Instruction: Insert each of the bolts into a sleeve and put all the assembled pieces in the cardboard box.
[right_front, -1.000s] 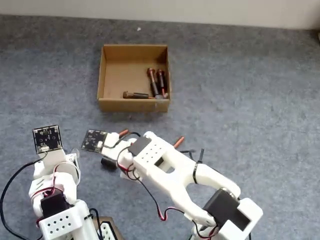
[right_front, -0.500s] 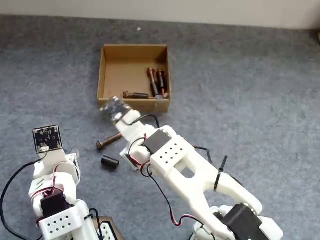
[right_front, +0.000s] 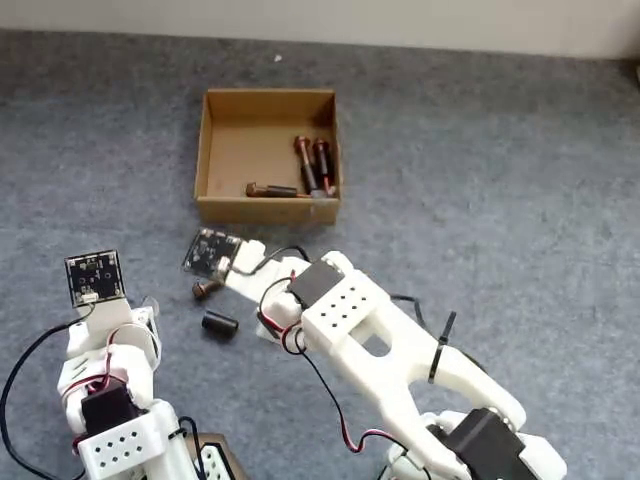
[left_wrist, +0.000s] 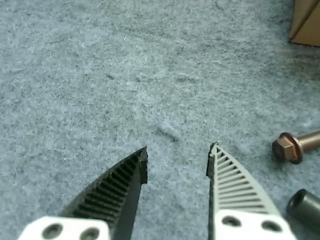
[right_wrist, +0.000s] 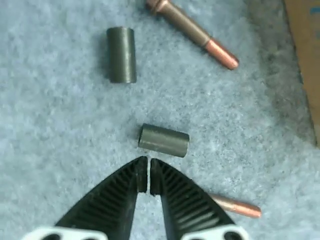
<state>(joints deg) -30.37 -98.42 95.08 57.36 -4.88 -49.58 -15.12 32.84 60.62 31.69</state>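
Right gripper (right_wrist: 148, 164) jaws nearly closed and empty beside a sleeve (right_wrist: 163, 141), bolt (right_wrist: 192, 32) nearby, left gripper (left_wrist: 178, 150) jaws wide over carpet (left_wrist: 100, 75), box (right_front: 268, 210) holding assembled pieces (right_front: 310, 165)

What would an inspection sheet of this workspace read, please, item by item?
Surface: grey carpet, flat.
Job's things: brown cardboard box holding three coppery bolt pieces; two loose copper bolts and two dark cylindrical sleeves lie apart on the carpet.
Clutter: nothing seen.
Grippers: left gripper open, empty above carpet; right gripper shut, empty, beside a sleeve.
Cables: red and black wires along the arms.
Surroundings: pale wall strip behind the carpet.
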